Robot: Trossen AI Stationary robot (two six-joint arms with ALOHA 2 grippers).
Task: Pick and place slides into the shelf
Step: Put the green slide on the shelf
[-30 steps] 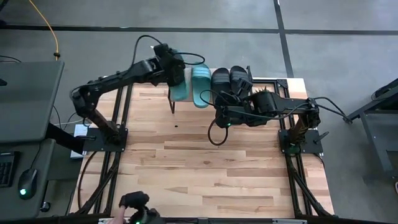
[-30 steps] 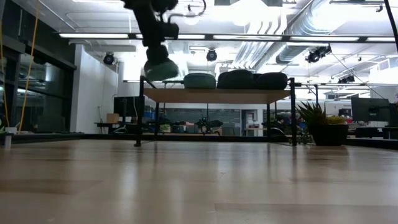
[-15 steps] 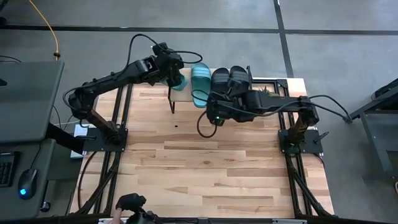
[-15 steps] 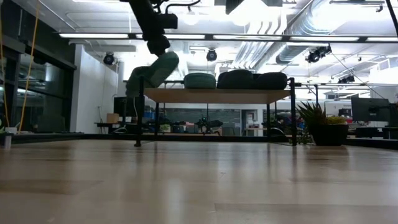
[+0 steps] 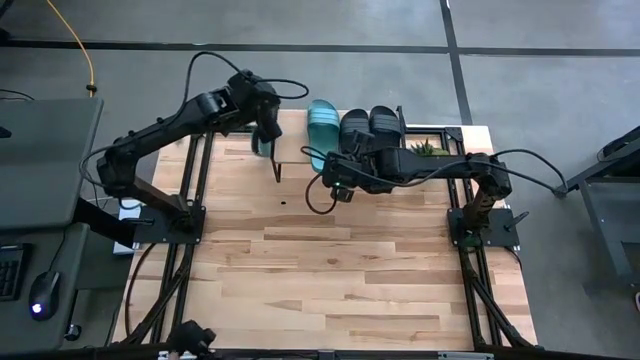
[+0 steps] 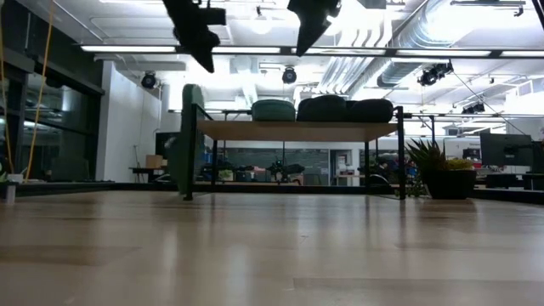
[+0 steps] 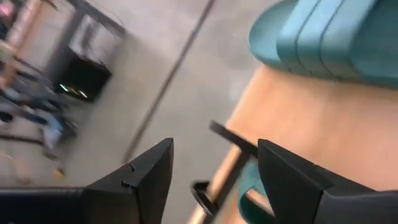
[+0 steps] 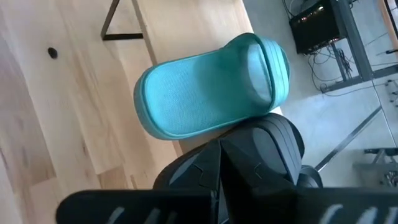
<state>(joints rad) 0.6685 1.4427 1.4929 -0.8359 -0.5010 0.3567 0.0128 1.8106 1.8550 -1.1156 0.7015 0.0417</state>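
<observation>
High view showed the left end effector (image 5: 266,138) spread empty (right (image 5: 337,187) closed) over a fallen teal slide (image 6: 189,140) beside the shelf (image 6: 297,130), needing regrasp.

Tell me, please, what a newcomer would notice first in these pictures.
Probably the green sandal standing on end against the shelf's leg, off the plank, below the open left gripper. Next, three sandals in a row on the plank: one green sandal on top and two black sandals. The shut right gripper hangs near them.
</observation>
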